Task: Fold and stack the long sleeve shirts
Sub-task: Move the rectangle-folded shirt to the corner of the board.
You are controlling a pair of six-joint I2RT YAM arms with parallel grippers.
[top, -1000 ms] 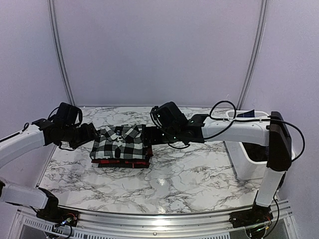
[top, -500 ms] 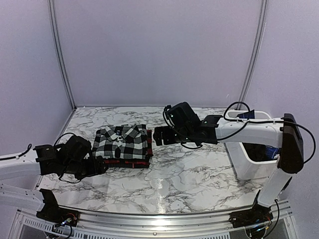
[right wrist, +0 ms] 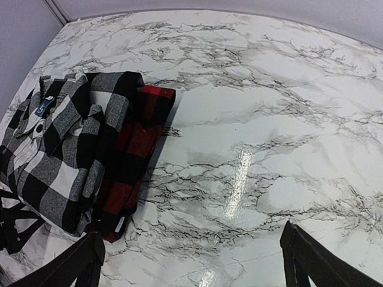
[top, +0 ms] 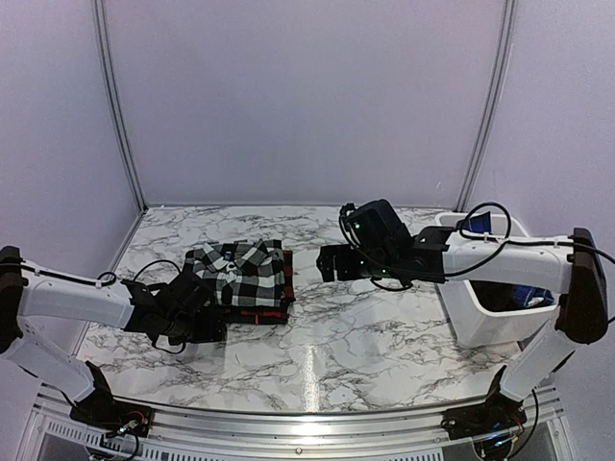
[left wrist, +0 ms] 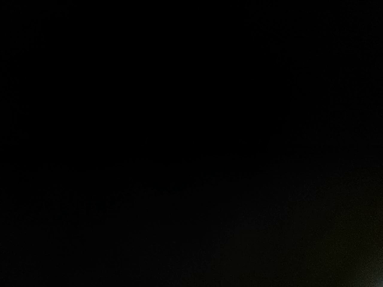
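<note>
Compared with a second ago, when both arms flanked the pile, the right end effector [top: 328, 264] has drawn back to the right and now hangs apart from the clothes, its two dark fingers spread wide with only bare marble between them. The left arm has dropped low and swung nearer and slightly to the right, so the left end effector [top: 204, 322] now sits at the pile's near-left corner. Its wrist view is black, and from above it cannot be told whether its fingers are apart or together. The folded black-and-white buffalo-check flannel shirt [top: 235, 274] has stayed put, collar up, on top of the folded red-and-black check shirt [right wrist: 140, 140], which shows along the right and near edges. The pile lies left of centre on the white, grey-veined marble-patterned surface [top: 365, 336], with open room to its right and front. A white plastic bin [top: 471, 317] stands at the right edge. A small blue label [right wrist: 42, 108] at the collar is too small to read.
</note>
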